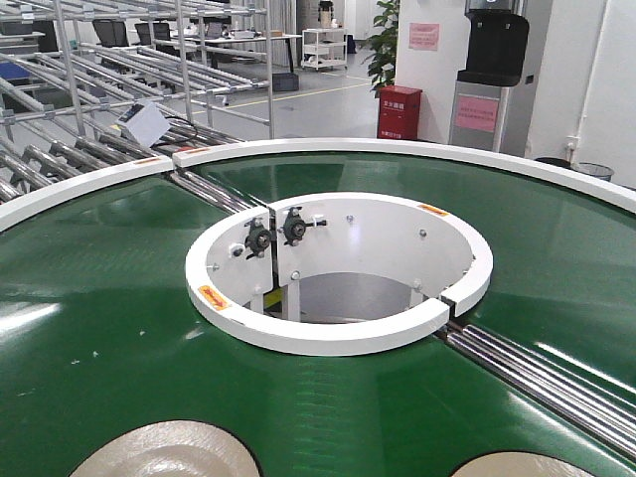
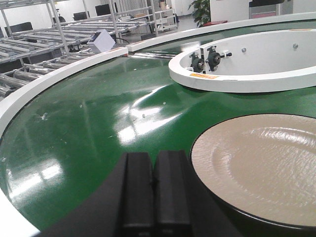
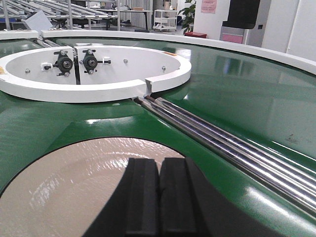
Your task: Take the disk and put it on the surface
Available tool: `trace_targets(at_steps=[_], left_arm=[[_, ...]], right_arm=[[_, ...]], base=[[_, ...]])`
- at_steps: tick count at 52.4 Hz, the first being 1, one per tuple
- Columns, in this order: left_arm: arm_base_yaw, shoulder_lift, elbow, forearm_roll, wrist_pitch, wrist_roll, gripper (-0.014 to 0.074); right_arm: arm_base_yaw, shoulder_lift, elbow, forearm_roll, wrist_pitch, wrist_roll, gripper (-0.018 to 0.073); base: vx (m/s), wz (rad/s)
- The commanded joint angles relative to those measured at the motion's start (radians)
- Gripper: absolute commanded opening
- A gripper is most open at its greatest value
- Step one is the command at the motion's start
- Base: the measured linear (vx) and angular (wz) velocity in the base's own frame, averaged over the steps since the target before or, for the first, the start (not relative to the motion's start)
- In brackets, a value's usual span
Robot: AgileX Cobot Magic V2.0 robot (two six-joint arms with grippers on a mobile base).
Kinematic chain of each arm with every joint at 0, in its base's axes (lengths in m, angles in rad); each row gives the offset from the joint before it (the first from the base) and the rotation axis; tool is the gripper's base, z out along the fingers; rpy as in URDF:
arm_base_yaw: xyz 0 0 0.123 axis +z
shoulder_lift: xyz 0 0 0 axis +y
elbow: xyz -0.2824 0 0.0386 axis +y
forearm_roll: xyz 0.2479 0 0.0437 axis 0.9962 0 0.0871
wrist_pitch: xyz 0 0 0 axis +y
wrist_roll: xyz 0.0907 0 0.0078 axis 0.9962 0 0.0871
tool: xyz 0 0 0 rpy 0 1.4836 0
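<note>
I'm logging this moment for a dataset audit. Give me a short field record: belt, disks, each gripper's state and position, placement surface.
belt: green ring-shaped conveyor belt with white rims
disks: two beige, round, glossy disks lying flat on the belt, left disk and right disk
left gripper: shut, empty, beside left disk
right gripper: shut, empty, over right disk
placement surface: not in view

Belt (image 1: 99, 288) open left of the ring (image 1: 338, 333); its raised white wall blocks the middle, rollers (image 1: 556, 383) run off its right side, disks (image 1: 164, 452) lie on its near side.
</note>
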Motion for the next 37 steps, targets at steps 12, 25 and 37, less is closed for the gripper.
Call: trace_targets(at_steps=[12,25,37], left_arm=[[-0.007,-0.016,0.013,-0.009,-0.079,-0.004,0.0001],[-0.007,-0.016,0.013,-0.009,-0.079,-0.004,0.0001],[-0.007,-0.016,0.013,-0.009,-0.079,-0.004,0.0001]], right_arm=[[-0.003,-0.013,0.018,-0.013,-0.083,-0.007,-0.0009],[-0.003,-0.013,0.018,-0.013,-0.083,-0.007,-0.0009],[-0.003,-0.013,0.018,-0.013,-0.083,-0.007,-0.0009]], base=[[0.00,0.00],[0.00,0.00],[0.00,0.00]])
